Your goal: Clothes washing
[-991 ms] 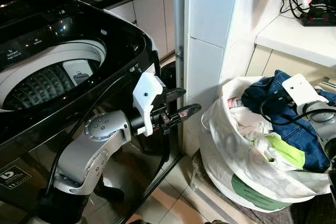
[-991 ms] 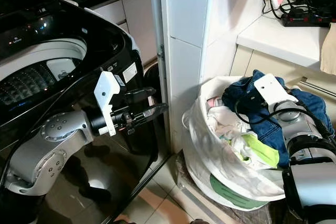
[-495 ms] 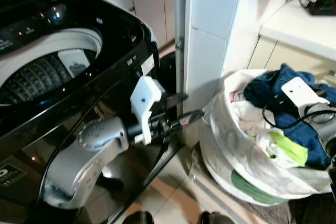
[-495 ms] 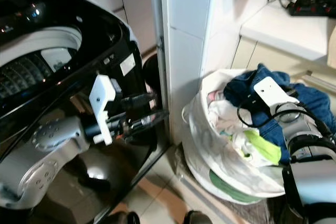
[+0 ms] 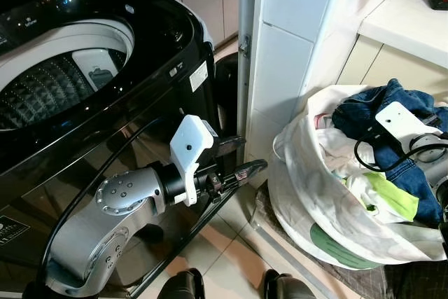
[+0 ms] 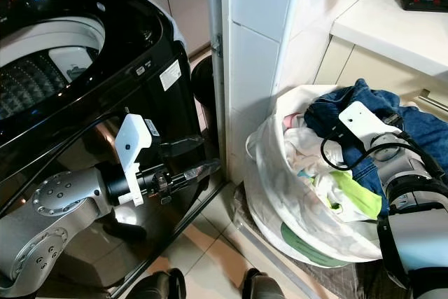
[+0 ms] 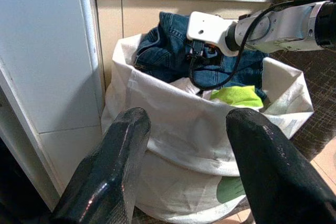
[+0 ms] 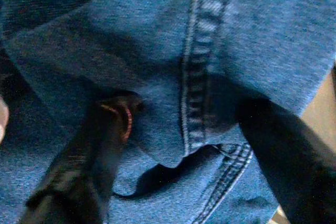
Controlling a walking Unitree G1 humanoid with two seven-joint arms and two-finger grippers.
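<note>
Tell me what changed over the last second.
Mostly the head camera tilted down: feet now show at the bottom edge. The left gripper hovers open between the washing machine and the laundry bag, as before. The right gripper stays down on the blue jeans. Nothing was picked up or released.

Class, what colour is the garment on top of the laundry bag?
Blue denim jeans, clearest in the right wrist view.
</note>
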